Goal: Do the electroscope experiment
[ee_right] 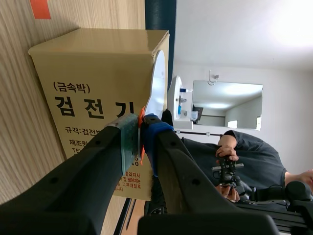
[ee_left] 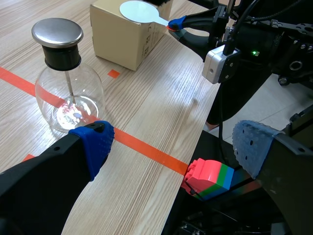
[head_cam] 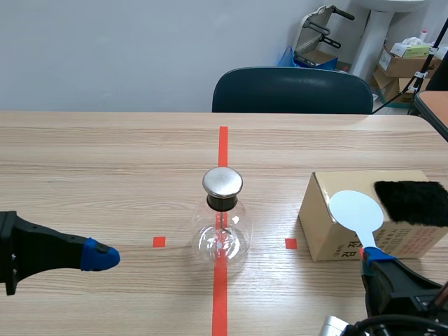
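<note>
The counter (head_cam: 105, 161) poses little risk itself, but the left tool (head_cam: 101, 257) sits high over its near left, fingers spread wide on nothing. A careless sweep right from there would likely strike the flask. The box (head_cam: 323, 210), at the right, looks light, so hard pressing on its top could shove it. The flask (head_cam: 221, 234) stands mid-counter on the red line, well apart from both tools. With its round belly, a knock to the cap (head_cam: 222, 182) might tip or roll it. The fur (head_cam: 411, 203) lies loose on the box's right top, and rubbing could drag it off. The right tool (head_cam: 371, 257) pinches the paddle (head_cam: 355, 210) by its handle, disc just beside the box's near left edge. Whether they touch I cannot tell. The stem is thin, so I judge it may twist or slip under pressure.

The counter is flat, pale wood-grain, matt. The box is plain brown cardboard, square-edged, printed on one side. The flask is clear glass, bulbous, with a black neck, a domed brushed-metal cap and a thin rod (ee_left: 70, 90) running down inside. The fur is a black, shaggy, oblong pad. The paddle is a thin, smooth, pale blue disc, orange at the handle. The tool pads are soft and dotted.
</note>
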Controlling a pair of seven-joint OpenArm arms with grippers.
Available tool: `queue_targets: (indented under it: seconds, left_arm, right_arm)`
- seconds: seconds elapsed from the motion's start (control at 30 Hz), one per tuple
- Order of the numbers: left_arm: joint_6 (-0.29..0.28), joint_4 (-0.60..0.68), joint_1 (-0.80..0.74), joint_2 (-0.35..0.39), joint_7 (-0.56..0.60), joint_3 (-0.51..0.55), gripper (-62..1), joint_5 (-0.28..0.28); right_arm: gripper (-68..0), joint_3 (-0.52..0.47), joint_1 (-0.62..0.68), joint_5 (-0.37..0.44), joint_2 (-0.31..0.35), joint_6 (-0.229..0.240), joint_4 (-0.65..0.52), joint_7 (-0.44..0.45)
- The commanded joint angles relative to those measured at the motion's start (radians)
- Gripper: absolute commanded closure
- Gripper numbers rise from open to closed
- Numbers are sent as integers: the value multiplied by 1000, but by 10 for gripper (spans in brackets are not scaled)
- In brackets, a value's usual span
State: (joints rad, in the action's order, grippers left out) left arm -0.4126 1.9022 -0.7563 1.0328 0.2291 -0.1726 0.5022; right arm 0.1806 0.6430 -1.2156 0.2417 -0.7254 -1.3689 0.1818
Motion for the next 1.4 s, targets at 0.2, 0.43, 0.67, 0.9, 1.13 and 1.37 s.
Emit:
queue_targets:
  seconds: [0.2,0.43,0.67,0.9,1.13,1.37]
  left_arm:
    - [-1,10,-8,-10,6,-6,-523,11]
    - [-1,10,-8,-10,6,-6,-523,10]
    - [3,10,-8,-10,6,-6,-523,10]
    - [6,10,-8,-10,7,-6,-523,10]
    - [30,10,7,-37,13,-6,-460,-37]
    - [112,3,63,-135,-13,-6,-54,-148]
  right_arm:
    - [-13,-9,-9,3,13,-8,-19,-3]
    - [-13,-9,-9,3,13,-20,-20,-3]
    - [-13,-10,-9,26,13,-58,-77,-3]
    - [-13,-24,-15,59,13,-33,-243,-3]
    - [-13,32,-95,33,19,38,-286,-83]
    - [-13,183,-172,-21,42,49,-283,-239]
